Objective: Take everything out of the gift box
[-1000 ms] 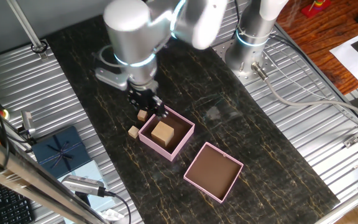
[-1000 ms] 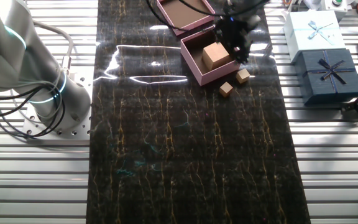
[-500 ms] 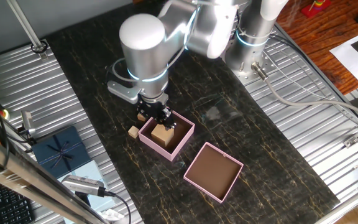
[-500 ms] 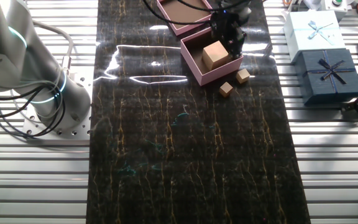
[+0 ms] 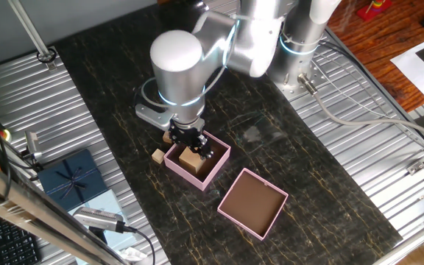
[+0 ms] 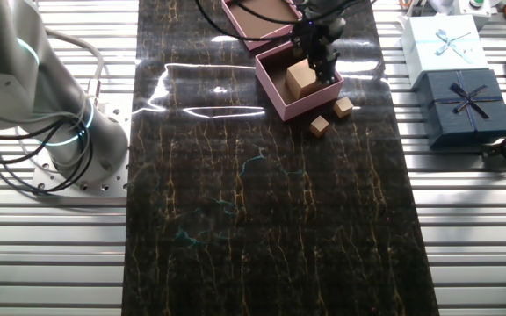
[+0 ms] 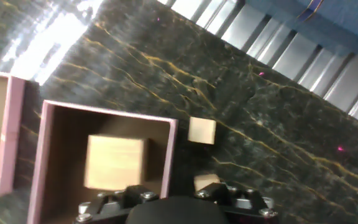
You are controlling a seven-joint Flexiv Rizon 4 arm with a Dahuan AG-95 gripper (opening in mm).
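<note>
The pink gift box stands on the dark mat, with one large tan block inside. It also shows in the other fixed view and the hand view, with the block on its floor. Two small tan blocks lie on the mat just outside the box. My gripper hangs over the box's edge beside the block, open and empty. Only its base shows in the hand view.
The shallow pink lid tray lies beside the box. A dark blue ribboned box and a light blue one sit off the mat on the ridged metal table. The arm's base stands at the mat's side.
My gripper has moved a short way at the gift box's edge, lower and closer to the large block. The blocks have not moved.
</note>
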